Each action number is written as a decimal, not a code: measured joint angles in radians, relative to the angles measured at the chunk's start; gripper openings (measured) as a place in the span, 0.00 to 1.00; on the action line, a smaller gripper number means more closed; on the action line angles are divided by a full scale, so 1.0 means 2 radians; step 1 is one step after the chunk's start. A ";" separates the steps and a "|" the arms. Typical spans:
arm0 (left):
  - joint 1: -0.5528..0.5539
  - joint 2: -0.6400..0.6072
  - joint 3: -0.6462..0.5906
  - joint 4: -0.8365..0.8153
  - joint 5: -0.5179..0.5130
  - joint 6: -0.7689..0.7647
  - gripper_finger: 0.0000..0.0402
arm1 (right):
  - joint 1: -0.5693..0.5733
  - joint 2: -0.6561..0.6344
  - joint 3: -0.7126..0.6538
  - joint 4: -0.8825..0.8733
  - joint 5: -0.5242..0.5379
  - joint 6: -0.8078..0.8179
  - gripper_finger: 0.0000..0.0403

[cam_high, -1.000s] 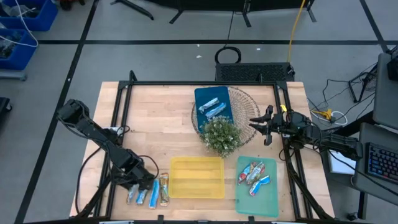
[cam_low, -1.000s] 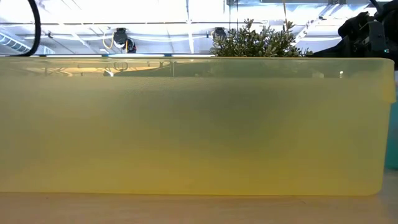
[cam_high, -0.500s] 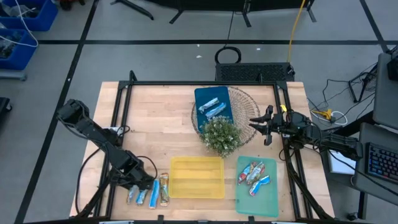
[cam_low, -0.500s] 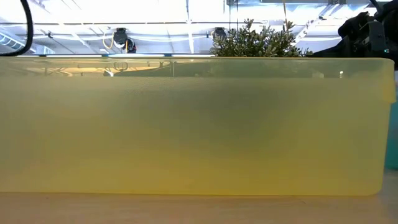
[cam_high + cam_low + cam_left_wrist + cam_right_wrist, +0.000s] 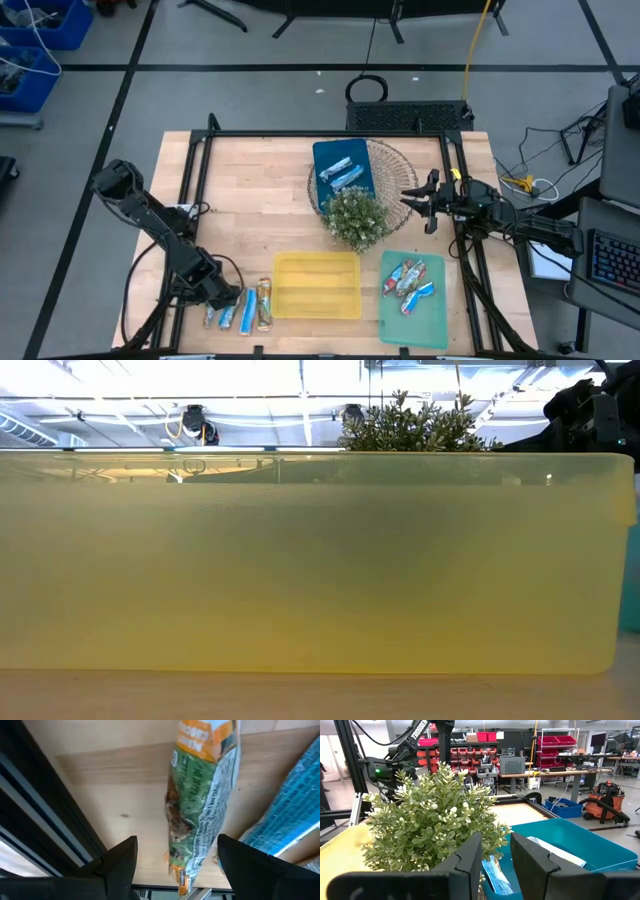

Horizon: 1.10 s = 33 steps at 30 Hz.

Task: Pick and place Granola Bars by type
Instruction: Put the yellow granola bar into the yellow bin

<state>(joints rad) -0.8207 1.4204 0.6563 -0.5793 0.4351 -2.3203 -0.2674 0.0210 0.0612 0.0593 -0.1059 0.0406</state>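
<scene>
Several Granola Bars lie flat in a row on the table at the near left. My left gripper hovers over the row's left end, pointing steeply down. It is open, and its fingers stand on either side of a green-and-orange bar without touching it. A blue bar lies beside that one. More bars lie in the blue tray and the green tray. My right gripper waits open at the right, level with the bushy plant.
A yellow tray sits at the near middle; its wall fills the low view. The plant stands between the trays, and the blue tray rests on a wire basket. A black frame rail runs close by my left gripper.
My left gripper has gone a little toward the table's near left corner and slightly down, over the left end of the row of bars, rolling somewhat. It stays open. The bars have not moved.
</scene>
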 joint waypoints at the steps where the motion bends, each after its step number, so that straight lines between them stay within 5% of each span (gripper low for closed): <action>1: 0.000 0.000 0.000 0.001 0.000 0.003 0.68 | 0.000 0.000 0.000 0.000 0.000 0.000 0.23; 11: 0.000 0.000 0.000 0.023 -0.026 0.001 0.63 | 0.000 0.000 0.000 0.000 0.000 0.000 0.23; 24: 0.000 0.000 0.000 0.025 -0.052 0.018 0.04 | 0.000 0.000 0.000 0.000 0.000 0.000 0.23; 33: 0.000 0.000 0.000 0.023 -0.074 0.034 0.01 | 0.000 0.000 0.000 0.000 0.000 0.000 0.23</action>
<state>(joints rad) -0.8207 1.4208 0.6559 -0.5331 0.2873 -2.2528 -0.2676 0.0209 0.0608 0.0593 -0.1059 0.0406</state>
